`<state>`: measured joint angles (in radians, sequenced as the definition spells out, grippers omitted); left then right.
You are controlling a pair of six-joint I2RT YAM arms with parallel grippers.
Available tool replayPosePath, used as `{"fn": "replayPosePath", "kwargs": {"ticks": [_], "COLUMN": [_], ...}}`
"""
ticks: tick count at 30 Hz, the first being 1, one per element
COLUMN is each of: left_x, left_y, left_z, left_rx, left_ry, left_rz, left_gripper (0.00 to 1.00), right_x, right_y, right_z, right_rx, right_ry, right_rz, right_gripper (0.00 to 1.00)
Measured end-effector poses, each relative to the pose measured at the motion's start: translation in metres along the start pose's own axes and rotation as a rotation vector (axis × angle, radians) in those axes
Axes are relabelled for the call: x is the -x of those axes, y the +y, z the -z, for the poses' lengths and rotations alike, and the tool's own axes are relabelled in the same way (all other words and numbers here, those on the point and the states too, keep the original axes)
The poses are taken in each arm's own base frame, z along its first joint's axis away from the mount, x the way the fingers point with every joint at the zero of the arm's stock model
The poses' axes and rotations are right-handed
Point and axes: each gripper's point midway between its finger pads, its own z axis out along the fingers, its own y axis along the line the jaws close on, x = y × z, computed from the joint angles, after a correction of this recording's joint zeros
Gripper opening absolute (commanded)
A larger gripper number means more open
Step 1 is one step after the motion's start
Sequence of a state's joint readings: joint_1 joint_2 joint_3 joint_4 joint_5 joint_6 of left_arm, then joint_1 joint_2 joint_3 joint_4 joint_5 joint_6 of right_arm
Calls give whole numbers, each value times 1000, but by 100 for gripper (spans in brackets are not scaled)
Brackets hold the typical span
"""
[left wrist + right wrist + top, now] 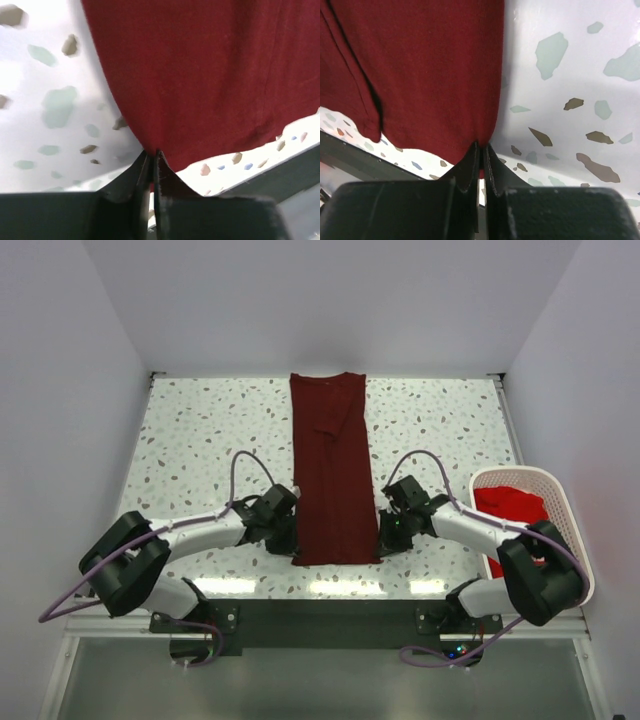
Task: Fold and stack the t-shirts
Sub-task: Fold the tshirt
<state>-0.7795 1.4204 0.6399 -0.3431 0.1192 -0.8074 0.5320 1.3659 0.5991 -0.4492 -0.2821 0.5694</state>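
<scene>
A dark maroon t-shirt (331, 465) lies folded into a long narrow strip down the middle of the table, from the far edge to near the front. My left gripper (291, 533) is shut on its near left corner; the left wrist view shows the cloth (200, 75) pinched between the closed fingers (140, 172). My right gripper (381, 534) is shut on its near right corner; the right wrist view shows the cloth (420, 70) pinched between its fingers (492, 162). Brighter red shirts (512, 506) lie in the basket at the right.
A white mesh basket (565, 510) stands at the table's right edge beside my right arm. The speckled tabletop (200, 440) has a dark front edge close to both grippers (295, 165).
</scene>
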Motion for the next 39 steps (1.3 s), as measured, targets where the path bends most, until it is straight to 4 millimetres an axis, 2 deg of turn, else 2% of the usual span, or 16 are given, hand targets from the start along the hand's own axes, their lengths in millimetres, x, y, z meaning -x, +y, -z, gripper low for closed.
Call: {"fn": "replayPosePath", "kwargs": {"ticks": [4, 7, 11, 13, 16, 19, 23, 27, 32, 35, 39], "left_x": [-9, -24, -68, -83, -94, -86, -40, 36, 114, 144, 173], "left_y": [-7, -7, 11, 17, 22, 16, 3, -7, -13, -5, 11], "left_z": [-1, 4, 22, 28, 36, 39, 42, 59, 75, 73, 65], "left_rx": [-24, -13, 14, 13, 9, 9, 4, -18, -29, -11, 26], "left_ry": [33, 61, 132, 158, 176, 168, 100, -59, -206, -248, -275], "left_rz": [-15, -35, -47, -46, -18, 1, 49, 93, 91, 102, 118], "left_gripper": [0, 0, 0, 0, 0, 0, 0, 0, 0, 0, 0], "right_x": [-4, -21, -53, -64, -69, -55, -22, 22, 83, 117, 157], "right_y": [0, -5, -13, -11, -7, 0, 13, 33, 46, 48, 43], "right_z": [1, 6, 19, 27, 38, 45, 57, 66, 74, 77, 79], "right_rx": [-2, -22, -46, -41, -32, -41, -54, -70, -77, -80, -88], "right_ry": [13, 51, 119, 137, 133, 88, -26, -121, -217, -263, -311], "right_rz": [0, 8, 25, 40, 48, 47, 62, 84, 67, 56, 37], "right_gripper": [0, 0, 0, 0, 0, 0, 0, 0, 0, 0, 0]}}
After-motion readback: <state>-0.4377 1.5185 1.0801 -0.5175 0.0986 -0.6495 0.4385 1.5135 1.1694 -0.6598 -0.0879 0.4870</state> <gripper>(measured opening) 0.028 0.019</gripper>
